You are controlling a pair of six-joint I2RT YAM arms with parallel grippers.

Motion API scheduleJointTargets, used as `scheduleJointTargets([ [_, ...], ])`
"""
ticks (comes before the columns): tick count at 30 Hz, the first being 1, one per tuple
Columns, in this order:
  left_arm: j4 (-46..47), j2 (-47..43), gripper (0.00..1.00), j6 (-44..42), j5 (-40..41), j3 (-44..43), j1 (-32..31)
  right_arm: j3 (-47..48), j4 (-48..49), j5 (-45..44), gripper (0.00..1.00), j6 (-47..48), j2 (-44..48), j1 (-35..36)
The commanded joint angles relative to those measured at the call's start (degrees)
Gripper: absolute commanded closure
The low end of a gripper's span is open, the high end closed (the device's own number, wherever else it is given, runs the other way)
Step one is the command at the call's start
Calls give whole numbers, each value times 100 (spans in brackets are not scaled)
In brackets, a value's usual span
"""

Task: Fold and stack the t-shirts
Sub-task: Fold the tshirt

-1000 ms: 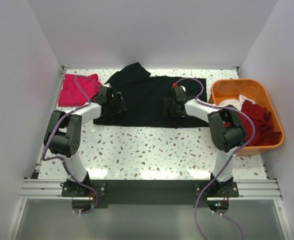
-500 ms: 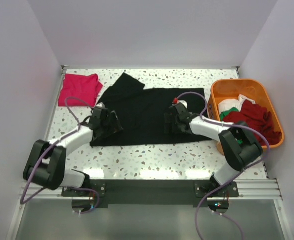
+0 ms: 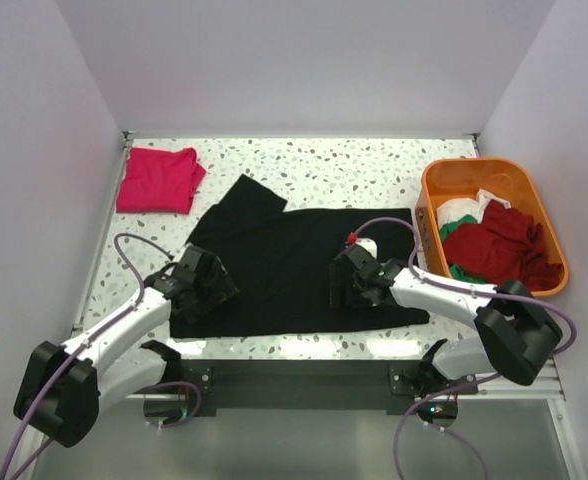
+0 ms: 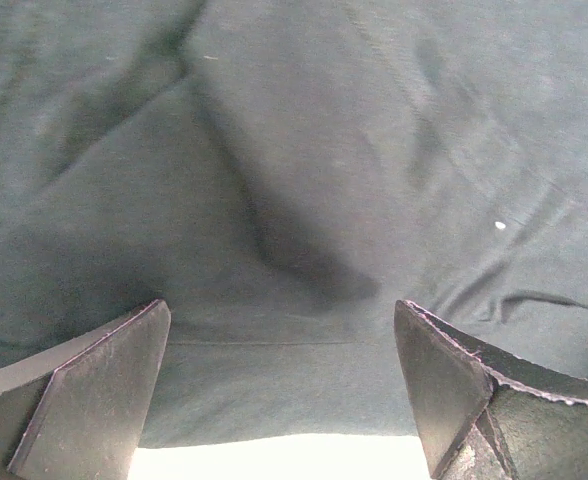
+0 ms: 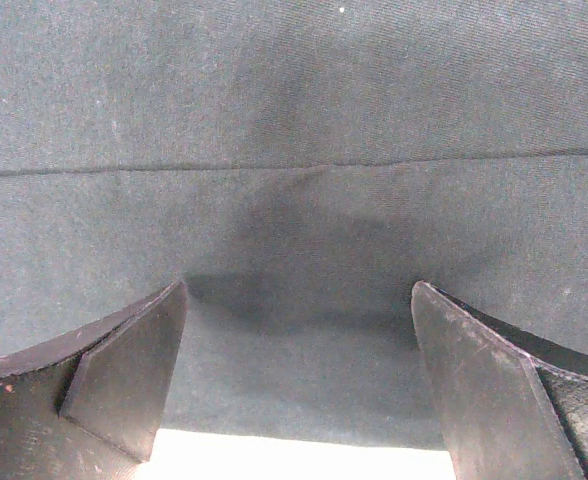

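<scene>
Black short-sleeved cloth t-shirt [image 3: 284, 268] lies flat, spread over near half of speckled terrazzo table [image 3: 354, 165], one sleeve pointing far-left. L gripper [image 3: 202, 287] is over the shirt's near-left corner, R gripper [image 3: 354, 284] over its right-centre. Both have fingers [image 4: 94, 390] spread wide w/ cloth below, nothing pinched; contact unclear. Folded bright pink-red t-shirt [image 3: 157, 180] sits at far-left corner, well apart. Orange plastic tub [image 3: 479, 166] at right holds dark red t-shirt [image 3: 502, 245] plus white and green cloth.
</scene>
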State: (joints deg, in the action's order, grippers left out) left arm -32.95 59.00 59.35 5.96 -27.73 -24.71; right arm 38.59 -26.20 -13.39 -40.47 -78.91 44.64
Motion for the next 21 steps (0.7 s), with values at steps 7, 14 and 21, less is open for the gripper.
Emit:
scheduleJointTargets([
  [7, -1767, -355, 0, 306, 827, -707, -25, 131, -923, 653, 1, -251, 384, 53],
  [14, -1349, 128, 0, -652, 1750, -2735, -25, 1411, -1194, -249, 1, 205, 597, 10],
  [21, 148, 2042, 0, -2304, 1733, -4274, 53, 2091, -1003, -43, 1, 267, 192, -868],
])
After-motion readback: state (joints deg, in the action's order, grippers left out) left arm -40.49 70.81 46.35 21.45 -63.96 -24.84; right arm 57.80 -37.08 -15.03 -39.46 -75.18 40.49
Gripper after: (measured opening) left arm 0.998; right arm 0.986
